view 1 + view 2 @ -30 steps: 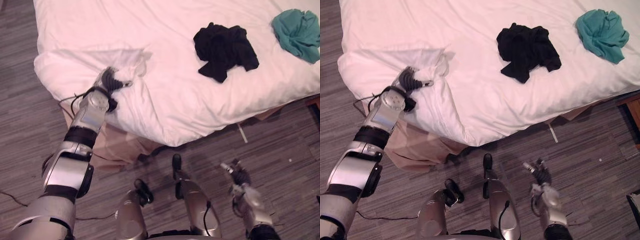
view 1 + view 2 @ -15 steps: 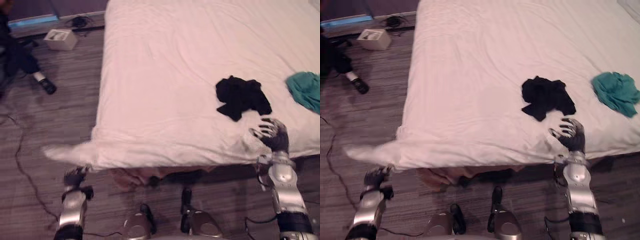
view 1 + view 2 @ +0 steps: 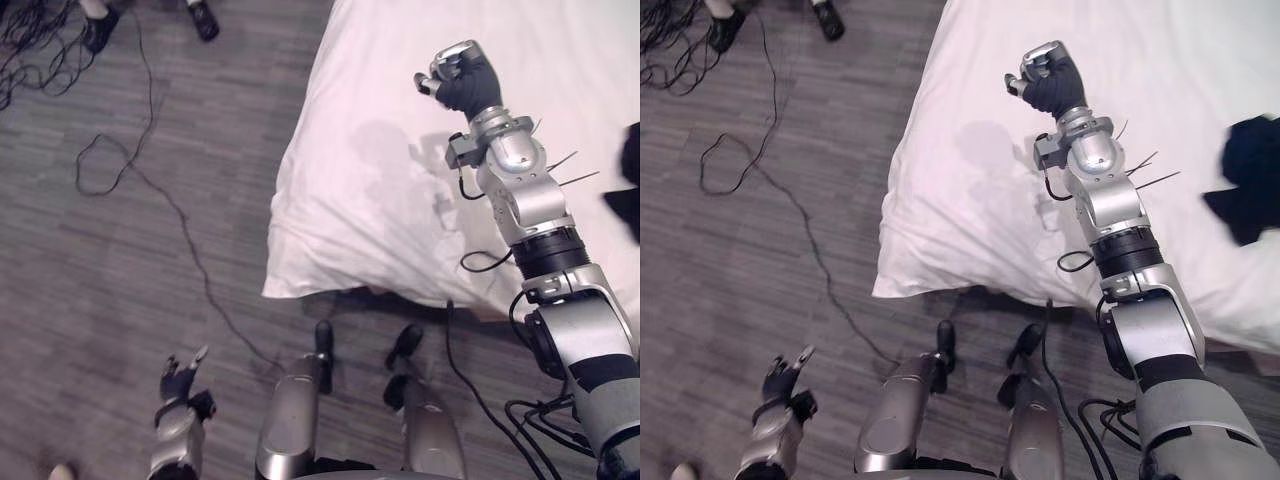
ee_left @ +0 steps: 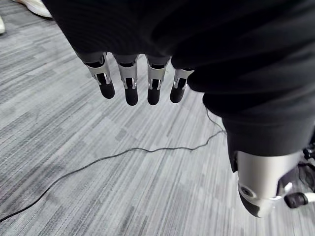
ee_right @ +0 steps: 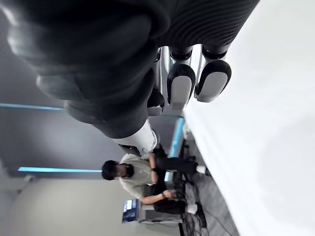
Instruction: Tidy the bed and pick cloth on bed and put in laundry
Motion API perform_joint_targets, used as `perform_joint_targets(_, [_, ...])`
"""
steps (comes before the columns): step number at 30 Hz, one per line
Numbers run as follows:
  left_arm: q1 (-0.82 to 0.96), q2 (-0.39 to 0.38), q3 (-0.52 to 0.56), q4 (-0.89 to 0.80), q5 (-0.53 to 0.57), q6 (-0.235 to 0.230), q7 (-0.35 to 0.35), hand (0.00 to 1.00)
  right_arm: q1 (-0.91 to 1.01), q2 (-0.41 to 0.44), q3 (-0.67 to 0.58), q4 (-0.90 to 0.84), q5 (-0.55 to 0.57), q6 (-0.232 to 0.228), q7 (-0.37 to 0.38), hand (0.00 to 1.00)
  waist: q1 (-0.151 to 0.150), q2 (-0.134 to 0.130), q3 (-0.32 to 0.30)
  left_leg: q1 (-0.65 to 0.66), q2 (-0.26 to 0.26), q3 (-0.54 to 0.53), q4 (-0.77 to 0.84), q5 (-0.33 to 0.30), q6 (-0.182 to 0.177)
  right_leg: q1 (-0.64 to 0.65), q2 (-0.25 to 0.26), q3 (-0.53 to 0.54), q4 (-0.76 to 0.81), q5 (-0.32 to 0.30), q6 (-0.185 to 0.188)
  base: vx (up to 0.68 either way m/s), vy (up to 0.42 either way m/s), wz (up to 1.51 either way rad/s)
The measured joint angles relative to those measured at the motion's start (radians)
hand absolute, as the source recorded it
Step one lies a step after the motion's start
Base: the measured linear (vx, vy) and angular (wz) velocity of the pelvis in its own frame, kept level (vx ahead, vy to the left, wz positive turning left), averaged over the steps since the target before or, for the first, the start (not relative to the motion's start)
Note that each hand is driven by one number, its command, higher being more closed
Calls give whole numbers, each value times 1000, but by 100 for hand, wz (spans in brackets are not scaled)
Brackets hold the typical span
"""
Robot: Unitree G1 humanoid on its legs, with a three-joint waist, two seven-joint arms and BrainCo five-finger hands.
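Observation:
The bed's white duvet [image 3: 360, 230] covers the upper right, and its corner hangs down to the floor near me. A crumpled black cloth [image 3: 1252, 175] lies on the bed at the right edge. My right hand [image 3: 462, 80] is raised over the bed, left of the black cloth and apart from it. It is curled into a fist, and its fingers [image 5: 179, 88] hold nothing. My left hand [image 3: 180, 378] hangs low over the wooden floor at the lower left, well off the bed. Its fingers [image 4: 129, 86] are straight and empty.
A tangle of cables [image 3: 40, 40] lies on the floor at the far upper left, beside a person's shoes [image 3: 100, 25]. Another pale shoe tip [image 3: 60, 470] sits by my left hand. A seated person [image 5: 133, 177] is past the bed in the right wrist view.
The camera has swung left, so the whole scene shifted. My right hand rose over the bed and curled into a fist. My left hand, low by the floor, has straightened its fingers.

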Motion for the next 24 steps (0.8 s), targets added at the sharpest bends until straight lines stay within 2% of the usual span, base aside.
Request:
perform_joint_targets(2, [-59,-4,-36,5,1,-4,3,0,4,30,9,64,9,27,20,100,1,16,13,-42,-14,7,6,12,17,-64,-33,4,63,-18,3,-26,94,23])
perform_joint_targets(3, [-84,-9,-38,-1,1,-11,5,0,5,67,9,38,11,3,28,100,-3,18,23,-62,-22,26,6,19,24,-112,-55,19,109,-33,4,2,63,-2])
perform_joint_targets(4, [-99,-12,-38,-2,1,-11,6,0,-3,87,14,5,25,0,53,100,-7,18,31,-67,-28,42,10,22,29,-137,-69,33,142,-46,4,4,46,-9])
perform_joint_targets(7, [-104,-17,-38,-63,1,-26,3,0,-8,152,77,3,50,0,104,100,-36,18,32,-74,-34,56,13,18,29,-179,-99,50,213,-84,-2,8,-15,-3])
perform_joint_targets(9, [-116,-20,-38,-82,0,-46,-4,0,-2,194,140,10,89,-4,154,100,-64,18,32,-72,-24,67,17,8,18,-188,-98,51,240,-112,-15,44,-82,-5])
perform_joint_targets(11, [-123,-33,-38,-85,0,-65,-8,0,24,218,203,23,134,-4,244,100,-80,18,31,-55,-8,86,15,5,15,-185,-93,52,254,-129,-22,64,-110,-13])
perform_joint_targets(12, [-123,-41,-40,-85,-1,-79,-33,0,61,241,237,22,172,-3,364,100,-90,17,31,-38,5,99,10,4,11,-178,-83,56,259,-139,-17,88,-126,-22])
perform_joint_targets(13, [-123,-47,-44,-85,-1,-89,-53,0,108,256,277,21,196,6,448,100,-92,16,31,-17,15,110,2,4,7,-165,-74,59,254,-142,-22,98,-124,-24])
perform_joint_targets(14, [-121,-50,-47,-85,-1,-94,-63,0,147,267,304,21,202,15,483,100,-96,16,31,-3,21,117,-3,3,1,-153,-67,60,249,-143,-24,144,-134,-26])
perform_joint_targets(16, [-108,-56,-67,-85,-2,-103,-95,0,342,317,428,20,237,59,626,100,-111,7,29,78,49,145,-42,5,-15,-80,-33,57,208,-145,-26,157,-105,-28])
perform_joint_targets(19, [-106,-71,-71,-78,-2,-103,-111,0,549,354,550,6,252,80,703,100,-122,-13,29,157,62,152,-86,13,-28,-8,2,59,155,-143,-25,109,-39,-25])
perform_joint_targets(20, [-91,-63,-77,-71,-1,-101,-111,0,640,380,607,-23,264,76,710,100,-149,-35,29,196,74,147,-113,18,-36,49,32,50,93,-124,-23,123,-35,-18])
perform_joint_targets(21, [-85,-62,-79,-64,-1,-100,-111,0,674,385,616,-51,267,65,706,100,-157,-45,27,212,77,147,-124,20,-39,72,46,49,66,-112,-25,128,-23,-25])
perform_joint_targets(22, [-65,-60,-98,-43,-1,-96,-106,0,745,388,610,-132,276,-6,674,100,-169,-73,17,254,86,156,-145,21,-44,124,71,52,6,-86,-27,91,0,-30])
perform_joint_targets(23, [-53,-60,-119,-28,0,-93,-99,0,771,389,589,-179,279,-61,651,100,-169,-90,2,271,87,165,-150,17,-49,146,84,60,-24,-79,-21,79,13,-34])
perform_joint_targets(24, [-46,-60,-133,-17,-1,-89,-90,0,783,390,565,-207,289,-96,637,100,-169,-102,-9,282,88,169,-156,15,-51,157,92,67,-42,-70,-21,55,41,-31])
